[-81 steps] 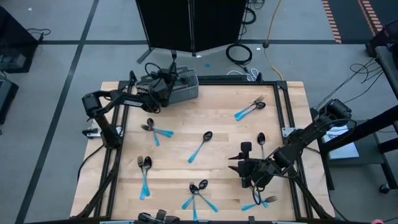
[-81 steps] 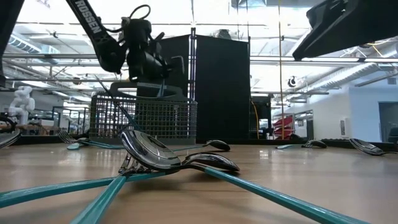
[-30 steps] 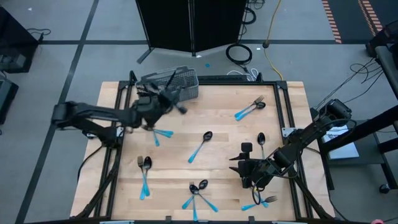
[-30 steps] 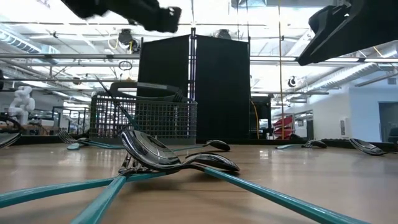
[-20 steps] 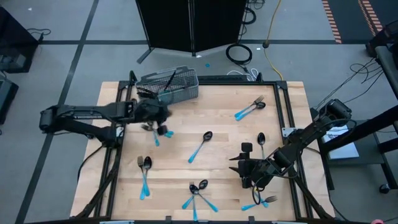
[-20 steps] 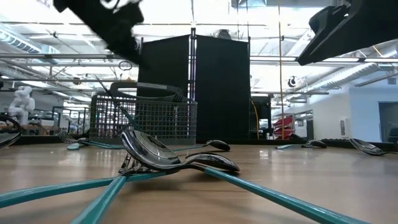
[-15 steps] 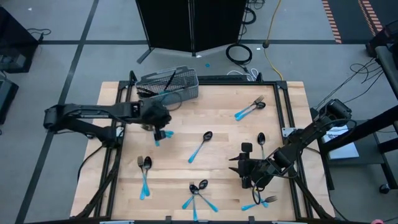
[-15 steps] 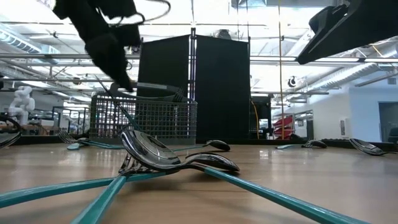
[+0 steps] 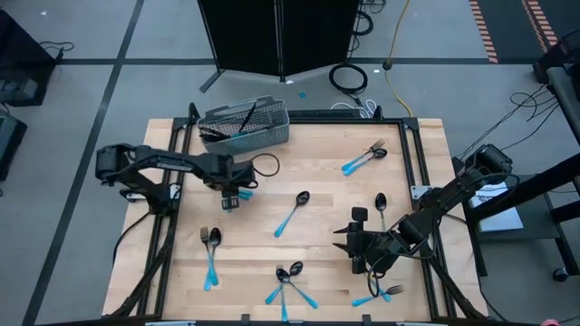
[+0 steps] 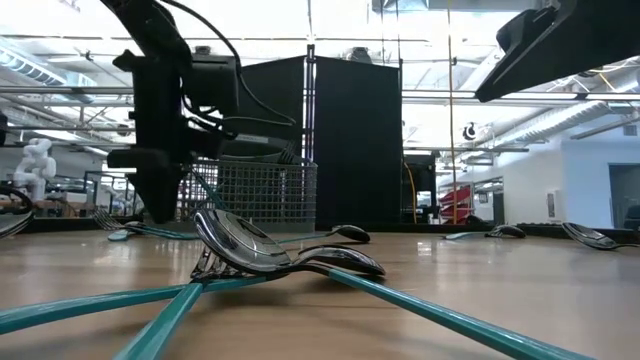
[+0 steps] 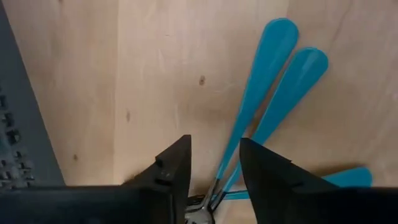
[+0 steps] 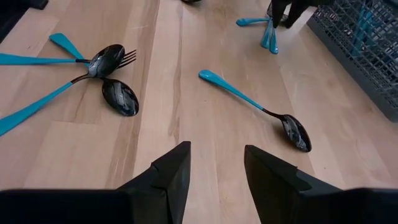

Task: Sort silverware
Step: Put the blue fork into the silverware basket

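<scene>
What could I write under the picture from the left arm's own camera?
Open left gripper poised over a small cluster of blue-handled silverware lying on the wooden table.

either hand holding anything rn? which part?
Nothing held. Left hand is open, fingers straddling the necks of the blue-handled cutlery cluster on the table, not closed on it. Right hand is open over bare wood.
</scene>
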### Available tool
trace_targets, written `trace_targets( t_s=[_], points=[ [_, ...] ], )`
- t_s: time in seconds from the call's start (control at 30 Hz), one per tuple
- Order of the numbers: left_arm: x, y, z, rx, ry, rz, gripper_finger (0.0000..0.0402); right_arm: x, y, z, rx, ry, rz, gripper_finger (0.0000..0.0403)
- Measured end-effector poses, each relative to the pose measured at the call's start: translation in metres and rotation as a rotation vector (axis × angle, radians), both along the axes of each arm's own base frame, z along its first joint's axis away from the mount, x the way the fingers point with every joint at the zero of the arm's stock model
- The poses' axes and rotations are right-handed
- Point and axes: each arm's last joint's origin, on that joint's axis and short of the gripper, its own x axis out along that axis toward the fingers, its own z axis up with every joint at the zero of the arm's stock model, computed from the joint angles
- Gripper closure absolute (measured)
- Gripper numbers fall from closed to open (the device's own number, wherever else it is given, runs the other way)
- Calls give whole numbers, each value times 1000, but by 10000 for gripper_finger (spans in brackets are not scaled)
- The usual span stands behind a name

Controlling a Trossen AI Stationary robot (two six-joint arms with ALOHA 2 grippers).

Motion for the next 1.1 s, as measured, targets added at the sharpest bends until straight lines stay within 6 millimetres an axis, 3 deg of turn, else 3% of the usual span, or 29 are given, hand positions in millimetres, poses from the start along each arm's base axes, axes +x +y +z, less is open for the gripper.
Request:
trace_targets(
  t_s=[0.5,1.1],
  points=[
    [-4,17,-2,-71,1,4,258,3,-5,0,-22,10,-7,259],
    [-14,13,-14,-133,15,2,258,3,-4,0,-14,8,-7,259]
  ],
)
